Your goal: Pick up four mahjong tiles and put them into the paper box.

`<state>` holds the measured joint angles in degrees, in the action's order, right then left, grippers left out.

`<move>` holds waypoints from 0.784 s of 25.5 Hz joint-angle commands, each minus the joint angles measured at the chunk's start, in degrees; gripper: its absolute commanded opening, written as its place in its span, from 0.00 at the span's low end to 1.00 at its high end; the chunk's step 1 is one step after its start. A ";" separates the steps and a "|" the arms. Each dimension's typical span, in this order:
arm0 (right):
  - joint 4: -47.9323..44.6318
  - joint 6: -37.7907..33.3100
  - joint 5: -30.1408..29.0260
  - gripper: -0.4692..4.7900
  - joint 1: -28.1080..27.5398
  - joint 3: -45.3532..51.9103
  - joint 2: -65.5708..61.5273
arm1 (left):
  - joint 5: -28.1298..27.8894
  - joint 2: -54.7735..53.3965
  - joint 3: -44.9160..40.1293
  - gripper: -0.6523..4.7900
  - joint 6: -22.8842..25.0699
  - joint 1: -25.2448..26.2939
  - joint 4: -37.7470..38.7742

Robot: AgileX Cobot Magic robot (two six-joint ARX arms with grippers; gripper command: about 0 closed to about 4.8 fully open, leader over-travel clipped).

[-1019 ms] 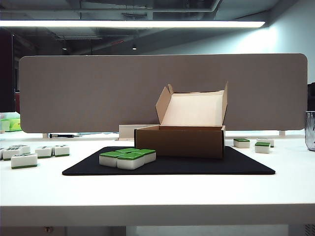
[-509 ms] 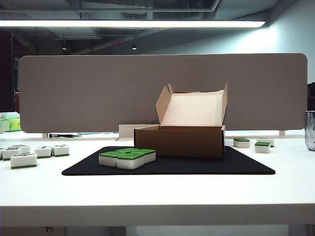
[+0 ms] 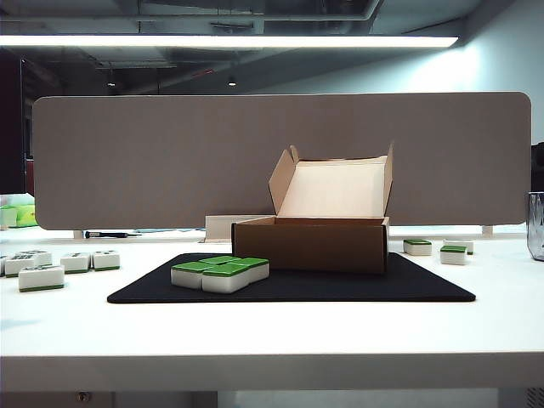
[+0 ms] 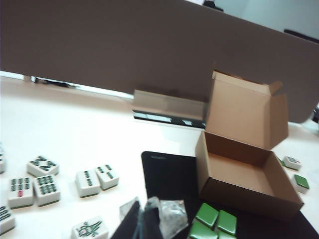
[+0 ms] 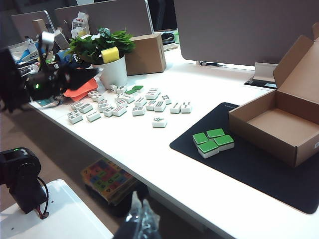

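Your left gripper sits closed and empty, its taped fingertips pressed together, hovering on the left side of the scene above the table, short of the near left corner of the black mat. Your right gripper is far back off the near edge of the table; only its dark tips show and they appear to be together, but you cannot tell for certain from that view. Neither arm appears in the exterior view.

The mahjong tiles you want are the four green-topped ones clustered on the near left part of the mat, touching one another, just left of the paper box. The box stands open on the mat, lid upright at the far side, and its floor looks empty, so I judge none of the four is in yet.

The left gripper is the closer one, so open the jaws before descending. The tiles are packed tightly; take an outer tile from the near edge of the cluster first, where the fingers have room on both sides. Come down straight, grip across the short white sides, and lift clear of the box's near wall before releasing. Ignore the white-faced tiles scattered to the left.
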<state>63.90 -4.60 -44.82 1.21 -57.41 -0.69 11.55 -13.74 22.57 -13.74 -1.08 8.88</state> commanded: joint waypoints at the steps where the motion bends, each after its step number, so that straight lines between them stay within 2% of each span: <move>1: -0.72 0.17 -0.09 0.09 0.07 -0.11 0.70 | 1.57 -7.04 4.76 0.11 0.31 -0.02 -0.37; 5: -0.72 0.17 -0.09 0.09 0.07 -0.11 0.70 | 2.14 -19.06 11.98 0.11 1.51 -0.07 -0.37; 7: -0.72 0.17 -0.07 0.09 0.07 -0.11 0.70 | 5.70 -28.85 18.23 0.11 1.51 -0.07 0.22; 9: -0.74 0.17 -0.04 0.09 0.07 -0.11 0.70 | 7.87 -34.32 21.79 0.11 1.49 -0.42 0.37; 13: -0.72 0.17 -0.02 0.09 0.07 -0.11 0.70 | 7.96 -42.29 27.76 0.11 1.64 -2.95 1.36; 20: -0.68 0.17 -0.02 0.09 0.07 -0.11 0.70 | 7.93 -54.18 38.25 0.11 4.85 -8.96 5.70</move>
<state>63.90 -4.60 -44.80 1.23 -57.41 -0.69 19.18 -66.39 58.89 -10.04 -8.88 12.84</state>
